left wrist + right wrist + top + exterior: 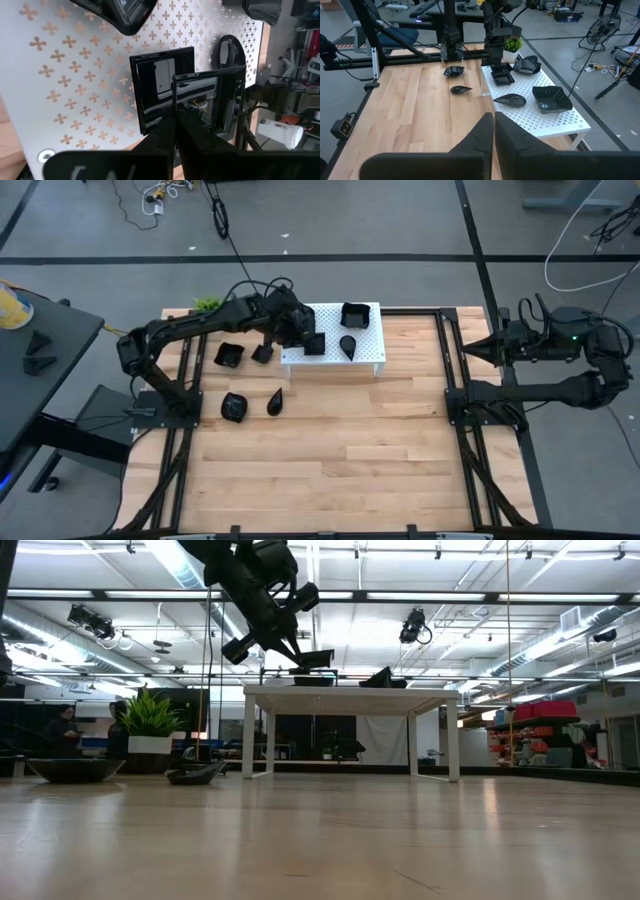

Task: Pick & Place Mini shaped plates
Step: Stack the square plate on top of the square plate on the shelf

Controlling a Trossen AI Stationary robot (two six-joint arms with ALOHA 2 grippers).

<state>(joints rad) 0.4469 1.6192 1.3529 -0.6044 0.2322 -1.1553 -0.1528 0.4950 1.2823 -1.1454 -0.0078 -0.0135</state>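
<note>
The wooden worktop (pixel 340 450) carries a white perforated stand (pixel 365 352) near its far edge, about midway between left and right. The left arm reaches from the worktop's left edge over the stand's left end. The right arm waits folded at the right edge, its right pincer (pixel 493 131) with fingers pressed together and holding nothing.

The left pincer (pixel 174 131) hangs just above the stand's left end, clamped on the rim of a square plate (pixel 220 102) that is held tilted on edge. A second square plate (pixel 160 82) lies flat on the stand right beside the held one.

Also on the stand: a wavy-edged plate (pixel 354 313) at its far right corner and a teardrop plate (pixel 347 346) near the middle.

On the bare worktop just left of the stand sits a wavy-edged square plate. Nearer the front lie a rounded plate (pixel 233 407) and a leaf-shaped plate (pixel 275 401), close together.

A small green plant (pixel 207 304) stands at the far left corner.
</note>
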